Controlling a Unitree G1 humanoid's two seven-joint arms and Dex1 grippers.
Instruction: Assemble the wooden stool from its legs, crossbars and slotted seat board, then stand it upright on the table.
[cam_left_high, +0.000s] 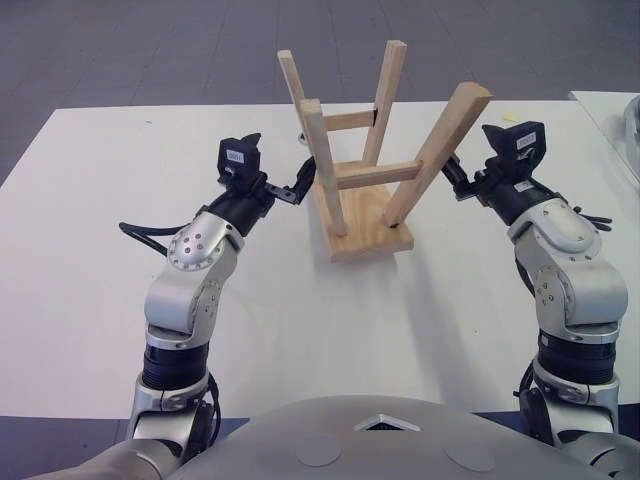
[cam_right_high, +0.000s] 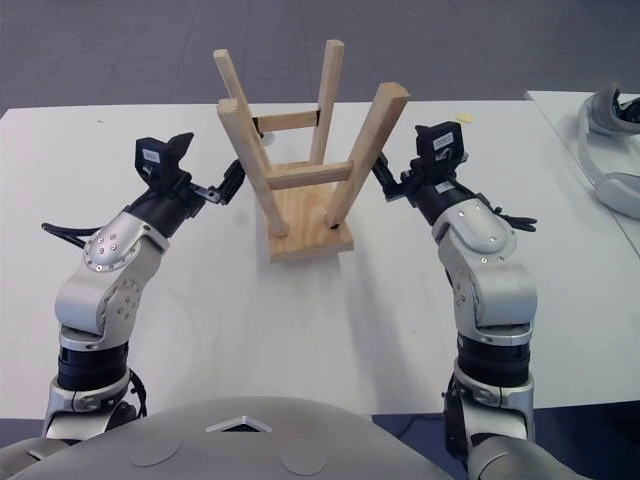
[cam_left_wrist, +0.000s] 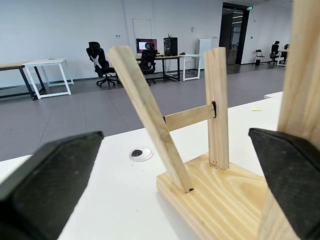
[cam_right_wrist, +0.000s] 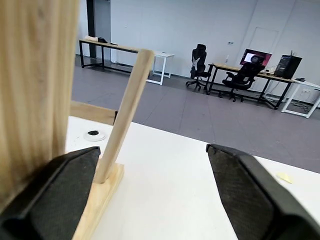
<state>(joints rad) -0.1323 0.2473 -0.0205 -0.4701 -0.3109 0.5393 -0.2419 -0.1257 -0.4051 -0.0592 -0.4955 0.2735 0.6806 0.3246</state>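
You're facing the pale wooden four-legged stool (cam_left_high: 362, 180), which is sitting inverted on the white table (cam_left_high: 120, 200) between your wide-open left gripper (cam_left_high: 300, 183) and right gripper (cam_left_high: 455, 183); it's looking light and rigid with joints possibly loose, so you're best gripping the legs (cam_left_high: 435, 155) near the crossbars (cam_left_high: 378, 175).

Pale natural-wood stool (cam_left_high: 362, 232), plain white table (cam_left_high: 90, 260), black left tool (cam_left_high: 298, 183), black right tool (cam_left_high: 452, 183), grey floor (cam_left_high: 150, 50)

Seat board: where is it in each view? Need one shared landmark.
Left eye: seat board mid-table, legs pointing up.
Right eye: seat board mid-table, between both arms.
Left wrist: seat board under the two far legs.
Right wrist: seat board under the slim far leg.
Shared landmark: far crossbar.
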